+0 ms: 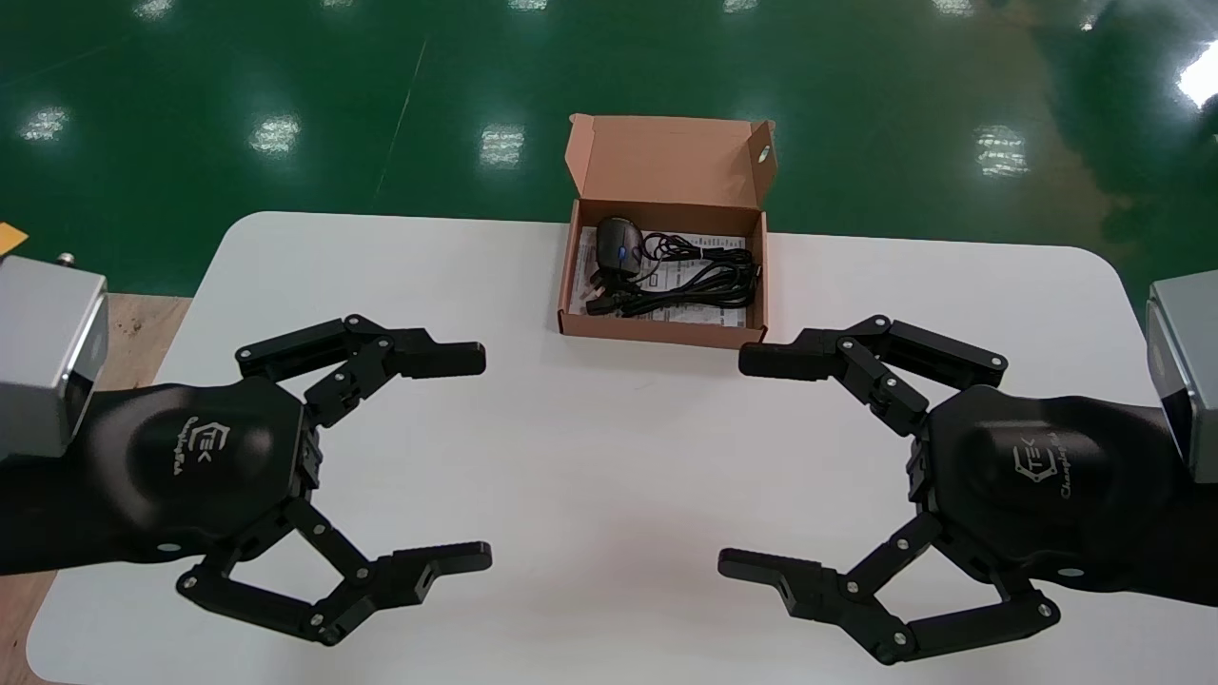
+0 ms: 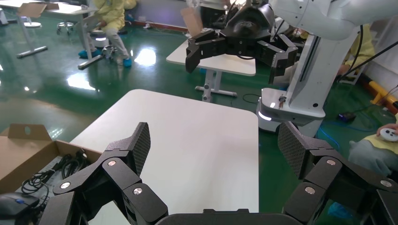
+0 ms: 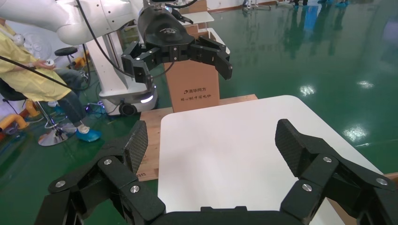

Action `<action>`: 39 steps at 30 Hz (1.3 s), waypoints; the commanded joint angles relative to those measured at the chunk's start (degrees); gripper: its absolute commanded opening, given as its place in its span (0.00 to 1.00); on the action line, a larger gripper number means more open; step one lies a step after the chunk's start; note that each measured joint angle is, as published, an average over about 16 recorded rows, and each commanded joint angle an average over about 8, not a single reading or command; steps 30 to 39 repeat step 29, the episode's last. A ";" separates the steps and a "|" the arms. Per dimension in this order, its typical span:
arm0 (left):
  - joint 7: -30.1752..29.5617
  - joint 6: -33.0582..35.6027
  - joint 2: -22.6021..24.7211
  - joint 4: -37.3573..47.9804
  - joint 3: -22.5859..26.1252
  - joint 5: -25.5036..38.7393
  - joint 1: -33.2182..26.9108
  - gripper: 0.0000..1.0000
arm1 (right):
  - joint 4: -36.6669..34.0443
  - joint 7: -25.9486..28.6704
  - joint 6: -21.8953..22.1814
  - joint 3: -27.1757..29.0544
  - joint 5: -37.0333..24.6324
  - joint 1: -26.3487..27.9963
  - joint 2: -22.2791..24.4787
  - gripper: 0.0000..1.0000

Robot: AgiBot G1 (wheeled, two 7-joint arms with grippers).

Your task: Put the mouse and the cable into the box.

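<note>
A brown cardboard box stands at the far middle of the white table, its lid folded up behind it. Inside lie a black mouse at the left end and a coiled black cable on a printed sheet. The left wrist view catches the box, the cable and the mouse at its edge. My left gripper hovers open over the near left of the table. My right gripper hovers open at the near right. Both hold nothing and are well short of the box.
Green floor surrounds the table. Beyond its left edge sit a wooden pallet and a cardboard carton. Another robot base and seated people are farther off. Bare table top lies between the grippers and the box.
</note>
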 commanded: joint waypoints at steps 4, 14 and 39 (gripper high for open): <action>0.00 0.00 0.00 0.00 0.00 0.00 0.00 1.00 | 0.00 0.00 0.00 0.00 0.00 0.00 0.00 1.00; 0.00 0.00 0.00 0.00 0.00 0.00 0.00 1.00 | 0.00 0.00 0.00 0.00 0.00 0.00 0.00 1.00; 0.00 0.01 0.00 0.00 0.00 0.00 0.00 1.00 | 0.00 0.00 0.00 0.00 0.00 0.00 0.00 1.00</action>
